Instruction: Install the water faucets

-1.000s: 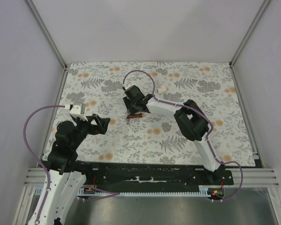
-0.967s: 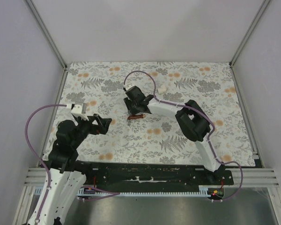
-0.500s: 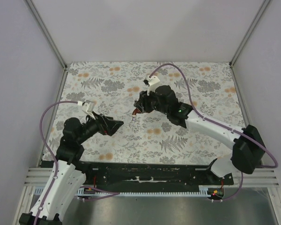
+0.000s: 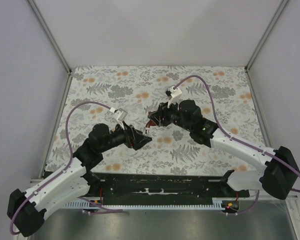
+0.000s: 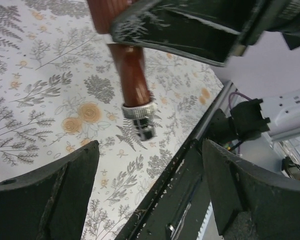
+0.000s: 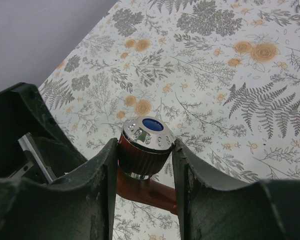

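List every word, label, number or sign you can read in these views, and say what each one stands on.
No readable text in any view.
Faucet: the blue disc on its cap shows no lettering.
Table cover: leaf and flower print only, no words or numbers.

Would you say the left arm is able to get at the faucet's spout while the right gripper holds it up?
Probably yes: the left gripper stands open facing the faucet, whose spout juts clear of the right gripper, with nothing between them.
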Tool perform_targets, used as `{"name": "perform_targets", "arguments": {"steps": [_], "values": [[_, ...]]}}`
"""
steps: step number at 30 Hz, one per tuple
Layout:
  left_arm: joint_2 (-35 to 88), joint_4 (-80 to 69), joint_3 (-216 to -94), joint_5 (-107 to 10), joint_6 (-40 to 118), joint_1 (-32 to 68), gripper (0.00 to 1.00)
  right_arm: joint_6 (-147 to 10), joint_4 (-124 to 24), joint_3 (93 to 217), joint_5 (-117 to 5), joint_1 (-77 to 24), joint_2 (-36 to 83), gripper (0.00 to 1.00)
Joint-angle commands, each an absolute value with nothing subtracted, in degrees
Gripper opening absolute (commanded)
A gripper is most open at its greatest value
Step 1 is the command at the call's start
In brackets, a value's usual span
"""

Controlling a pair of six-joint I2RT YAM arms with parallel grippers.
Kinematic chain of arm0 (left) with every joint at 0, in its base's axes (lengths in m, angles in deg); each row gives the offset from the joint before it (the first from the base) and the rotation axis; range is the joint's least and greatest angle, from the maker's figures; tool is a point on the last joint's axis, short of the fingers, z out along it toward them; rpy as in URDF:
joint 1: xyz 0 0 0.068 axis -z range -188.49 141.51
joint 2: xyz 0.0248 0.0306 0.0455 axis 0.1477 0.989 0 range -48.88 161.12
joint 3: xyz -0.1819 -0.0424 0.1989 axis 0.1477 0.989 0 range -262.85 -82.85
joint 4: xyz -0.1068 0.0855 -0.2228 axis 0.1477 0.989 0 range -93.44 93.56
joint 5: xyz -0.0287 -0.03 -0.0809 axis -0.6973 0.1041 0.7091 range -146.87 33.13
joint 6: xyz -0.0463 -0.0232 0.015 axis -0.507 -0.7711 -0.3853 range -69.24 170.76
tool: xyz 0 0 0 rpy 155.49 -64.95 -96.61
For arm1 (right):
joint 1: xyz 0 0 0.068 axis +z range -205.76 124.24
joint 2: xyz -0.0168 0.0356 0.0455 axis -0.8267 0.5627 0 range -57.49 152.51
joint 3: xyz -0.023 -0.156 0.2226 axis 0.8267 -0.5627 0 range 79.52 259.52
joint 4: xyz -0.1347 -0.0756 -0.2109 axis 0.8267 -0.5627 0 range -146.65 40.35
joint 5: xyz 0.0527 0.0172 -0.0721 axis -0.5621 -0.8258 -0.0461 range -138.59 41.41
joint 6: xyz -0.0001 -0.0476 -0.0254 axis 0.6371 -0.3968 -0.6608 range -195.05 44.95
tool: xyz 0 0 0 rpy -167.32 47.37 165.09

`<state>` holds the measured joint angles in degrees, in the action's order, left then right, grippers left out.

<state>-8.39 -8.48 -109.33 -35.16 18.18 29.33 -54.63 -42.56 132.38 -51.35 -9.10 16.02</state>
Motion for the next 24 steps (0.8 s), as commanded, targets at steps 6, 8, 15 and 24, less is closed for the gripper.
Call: {"name": "perform_targets", "arguments": {"steps": [6, 8, 15, 24], "values": [[-0.37, -15.74, -114.66, -45.36, 22.19, 32.90, 0.77, -52.91, -38.84, 131.02, -51.22, -9.09, 11.68, 0.06], [0.86, -16.09, -115.36, -45.71, 22.98, 33.78, 0.70, -52.91, -39.02, 130.94, -51.05, -9.09, 11.33, 0.06], [2.89, -17.59, -115.28, -45.18, 24.39, 35.36, 0.10, -52.29, -39.37, 129.97, -50.78, -9.09, 10.45, 0.09], [3.24, -6.52, -118.53, -70.12, 34.31, 44.58, 0.02, -45.36, -60.26, 137.69, -44.11, -9.09, 9.22, 0.76]]}}
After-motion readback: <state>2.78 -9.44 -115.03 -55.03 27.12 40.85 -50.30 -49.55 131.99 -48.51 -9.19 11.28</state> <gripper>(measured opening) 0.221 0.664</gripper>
